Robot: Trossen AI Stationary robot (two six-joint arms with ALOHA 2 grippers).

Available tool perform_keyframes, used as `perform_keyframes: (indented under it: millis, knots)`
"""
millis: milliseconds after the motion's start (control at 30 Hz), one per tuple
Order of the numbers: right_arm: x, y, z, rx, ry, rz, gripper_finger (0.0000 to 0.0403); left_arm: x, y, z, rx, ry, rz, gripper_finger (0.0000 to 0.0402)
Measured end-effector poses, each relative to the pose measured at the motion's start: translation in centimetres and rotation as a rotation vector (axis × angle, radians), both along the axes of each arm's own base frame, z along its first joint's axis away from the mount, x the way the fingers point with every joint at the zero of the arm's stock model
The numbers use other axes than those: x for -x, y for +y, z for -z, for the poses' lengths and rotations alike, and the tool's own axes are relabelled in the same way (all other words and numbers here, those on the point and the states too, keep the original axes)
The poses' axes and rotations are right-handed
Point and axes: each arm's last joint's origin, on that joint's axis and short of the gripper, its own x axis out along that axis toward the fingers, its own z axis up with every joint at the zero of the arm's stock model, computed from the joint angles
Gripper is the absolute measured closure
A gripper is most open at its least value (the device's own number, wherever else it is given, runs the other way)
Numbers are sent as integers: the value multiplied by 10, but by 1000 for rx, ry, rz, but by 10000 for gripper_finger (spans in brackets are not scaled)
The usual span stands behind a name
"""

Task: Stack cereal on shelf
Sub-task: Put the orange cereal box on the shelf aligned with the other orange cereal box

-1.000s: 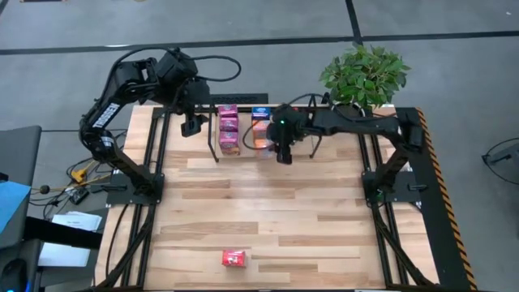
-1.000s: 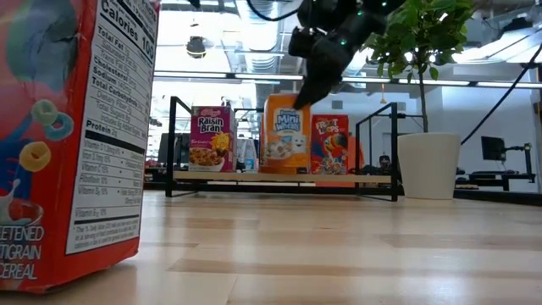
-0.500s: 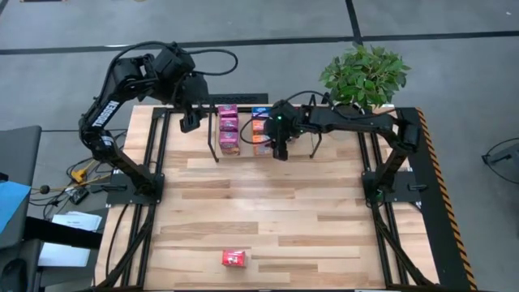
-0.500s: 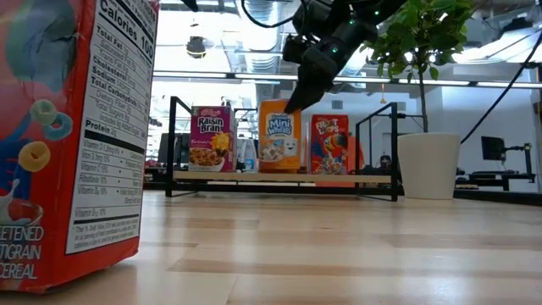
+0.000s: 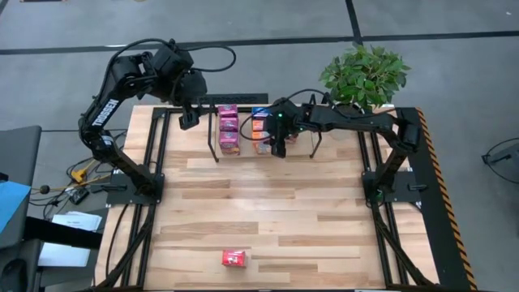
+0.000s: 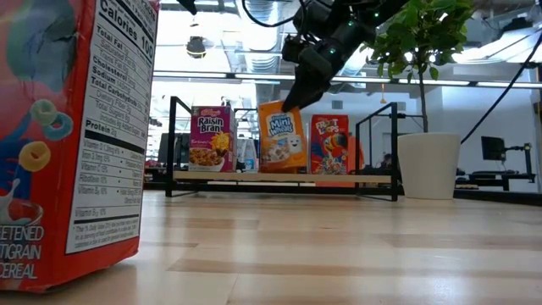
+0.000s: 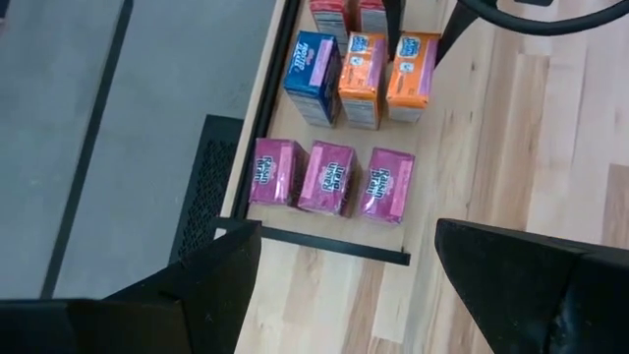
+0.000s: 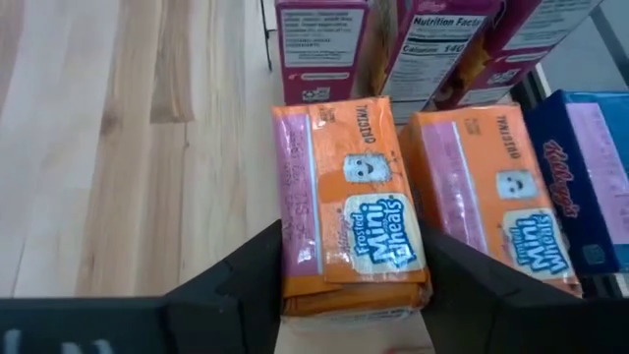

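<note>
The black rod shelf (image 5: 216, 148) stands at the table's far edge. It holds pink cereal boxes (image 5: 229, 130), a blue one (image 7: 314, 64) and orange ones (image 7: 362, 67). My right gripper (image 5: 278, 149) is shut on an orange Mini Wheats box (image 8: 349, 211) that stands on the shelf between the Raisin Bran box (image 6: 212, 138) and the Froot Loops box (image 6: 330, 144). My left gripper (image 5: 188, 122) hovers open above the shelf's left end, touching nothing. A red cereal box (image 5: 234, 258) lies near the table's front edge. My right gripper pinches the orange box between its two fingers, by two opposite sides (image 8: 293, 264) near its upper end. The fingers (image 6: 294, 100) slant down at it from the near right. The box's bottom rests on the shelf board (image 6: 284, 176), and the box leans a little.
A potted plant (image 5: 363, 75) stands at the far right corner, beside the shelf's right end. The red box (image 6: 68, 144) fills the low view's left side. Bare wooden tabletop (image 5: 268, 203) lies between the shelf and the front edge.
My right gripper has carried the orange box a little toward the table's far edge. The box stood straight half a second ago and now leans slightly.
</note>
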Motion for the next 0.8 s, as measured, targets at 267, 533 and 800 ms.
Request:
perform_keyframes:
  millis: [267, 533, 800]
  knots:
    - [-11, -5, 26, -57, 45, 11, 171, 0, 0, 0, -3, 3, 5, 105]
    - [-14, -3, 31, -73, 67, 15, 168, 0, 0, 0, -3, 3, 4, 105]
    - [-20, -2, 5, -32, 46, 1, 168, 0, 0, 0, -2, 3, 4, 105]
